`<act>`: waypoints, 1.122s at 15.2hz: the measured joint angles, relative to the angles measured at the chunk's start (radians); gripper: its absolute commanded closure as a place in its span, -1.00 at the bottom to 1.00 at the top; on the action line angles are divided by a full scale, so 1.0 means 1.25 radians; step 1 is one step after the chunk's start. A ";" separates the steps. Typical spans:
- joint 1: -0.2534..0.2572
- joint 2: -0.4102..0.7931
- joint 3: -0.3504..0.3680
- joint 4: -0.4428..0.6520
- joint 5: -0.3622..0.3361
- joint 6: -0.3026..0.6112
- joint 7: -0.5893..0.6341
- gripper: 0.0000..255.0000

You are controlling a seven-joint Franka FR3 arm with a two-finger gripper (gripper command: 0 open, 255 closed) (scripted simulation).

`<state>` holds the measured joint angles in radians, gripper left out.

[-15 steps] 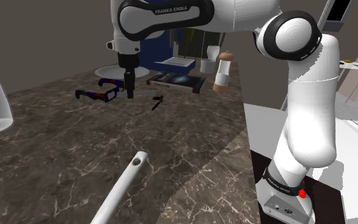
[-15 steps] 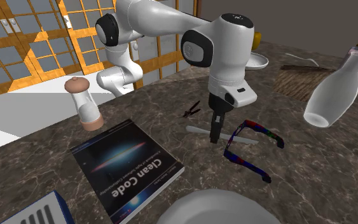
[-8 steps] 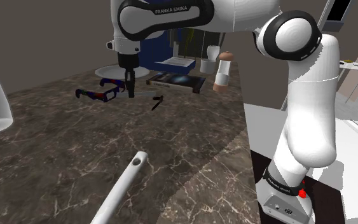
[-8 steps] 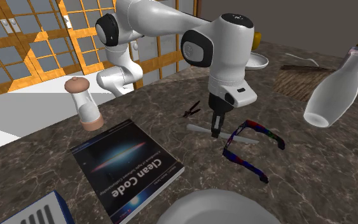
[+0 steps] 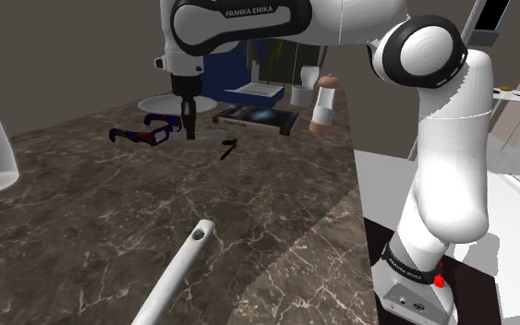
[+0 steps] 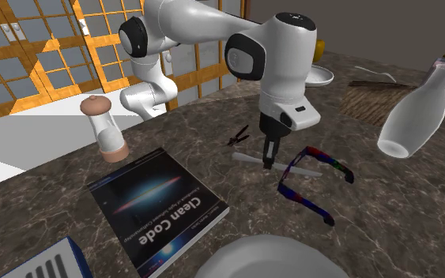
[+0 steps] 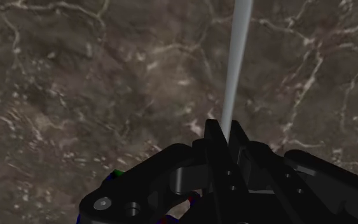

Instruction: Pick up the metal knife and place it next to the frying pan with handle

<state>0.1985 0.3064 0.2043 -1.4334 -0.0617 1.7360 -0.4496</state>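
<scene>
1. The gripper [image 7: 227, 130] has its two black fingers [image 7: 213, 139] drawn close together on the knife [image 7: 236, 57], clasping the thin, pale grey blade between them.
2. From the jaws, the knife runs straight ahead as a narrow strip over the dark marbled countertop [image 7: 75, 76].
3. In the second exterior view the gripper [image 6: 269, 162] points straight down. The knife [image 6: 248, 160] sticks out to both sides of the tips and lies about level. I cannot tell whether it touches the stone.
4. Just beside the jaws, toward that view's right, lie glasses [image 6: 311, 178] with a many-coloured frame, close to one end of the knife.
5. Near the jaws on the arm's side sits a small black tool [image 6: 239, 136].
6. Farther from the jaws lies a book [image 6: 161, 209] titled "Clean Code". Beyond it stands a grinder [image 6: 106, 126].
7. A white bottle [image 6: 414, 114] is well apart from the jaws.
8. In the shoulder view a pale long handle [image 5: 176, 272] lies well apart from the jaws.
</scene>
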 measured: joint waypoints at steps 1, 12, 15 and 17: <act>0.001 0.001 0.000 0.010 0.000 -0.010 0.000 1.00; 0.009 0.028 0.001 0.168 -0.005 -0.140 0.000 1.00; 0.013 0.042 0.002 0.220 -0.008 -0.179 0.001 1.00; 0.016 0.053 0.002 0.259 -0.010 -0.206 0.000 1.00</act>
<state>0.2182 0.3729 0.2063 -1.1099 -0.0747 1.4787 -0.4497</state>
